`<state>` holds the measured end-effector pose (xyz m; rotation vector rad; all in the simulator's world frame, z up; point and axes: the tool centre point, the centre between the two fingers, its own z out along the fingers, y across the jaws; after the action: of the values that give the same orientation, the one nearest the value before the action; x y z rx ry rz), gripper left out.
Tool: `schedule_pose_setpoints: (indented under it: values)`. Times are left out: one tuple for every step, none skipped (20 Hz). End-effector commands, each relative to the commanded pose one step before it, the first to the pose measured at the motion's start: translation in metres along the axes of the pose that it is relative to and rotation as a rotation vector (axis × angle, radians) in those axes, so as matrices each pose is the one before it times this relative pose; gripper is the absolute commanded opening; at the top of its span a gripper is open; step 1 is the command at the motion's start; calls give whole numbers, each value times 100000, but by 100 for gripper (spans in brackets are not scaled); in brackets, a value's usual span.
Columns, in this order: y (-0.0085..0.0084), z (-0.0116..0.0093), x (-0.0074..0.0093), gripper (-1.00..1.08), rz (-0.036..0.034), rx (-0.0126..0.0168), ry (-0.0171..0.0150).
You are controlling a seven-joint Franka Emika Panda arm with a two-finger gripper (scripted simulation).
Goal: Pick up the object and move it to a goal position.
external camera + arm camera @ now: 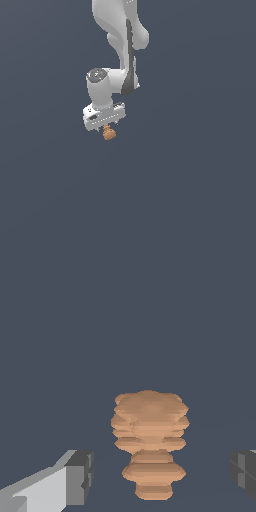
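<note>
The end effector (106, 126) is wide open and grips nothing. The orange blob (109, 133) sits near the middle of the exterior frame, just under it. In the wrist view the blob (150, 441) is between the two fingers (79, 476), touching neither.

The object (109, 133) sits directly below the gripper (106, 127), at its six o'clock; in the wrist view, the object (149, 442) lies between the spread fingers (80, 476), touching neither.

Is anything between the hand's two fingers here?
Yes: the orange-brown object sits between the fingers of the open hand, gaps on both sides, in the wrist view.
</note>
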<state>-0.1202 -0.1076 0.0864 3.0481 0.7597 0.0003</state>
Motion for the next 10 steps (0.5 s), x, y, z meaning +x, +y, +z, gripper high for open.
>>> schedule_pose_setpoints:
  values:
    - [-29, 507, -37, 100, -41, 41, -45]
    - [-19, 322, -6, 100, -48, 1, 6]
    - [0, 380, -25, 100, 0, 0, 0]
    - [-18, 433, -13, 100, -48, 1, 6]
    - [-17, 485, -15, 100, -48, 0, 6]
    - [4, 519, -29, 100, 0, 0, 0]
    - [-19, 467, -1, 100, -69, 0, 8]
    - [10, 411, -16, 100, 0, 0, 0]
    - [-7, 349, 6, 100, -49, -2, 4]
    - [13, 293, -4, 100, 0, 0, 0]
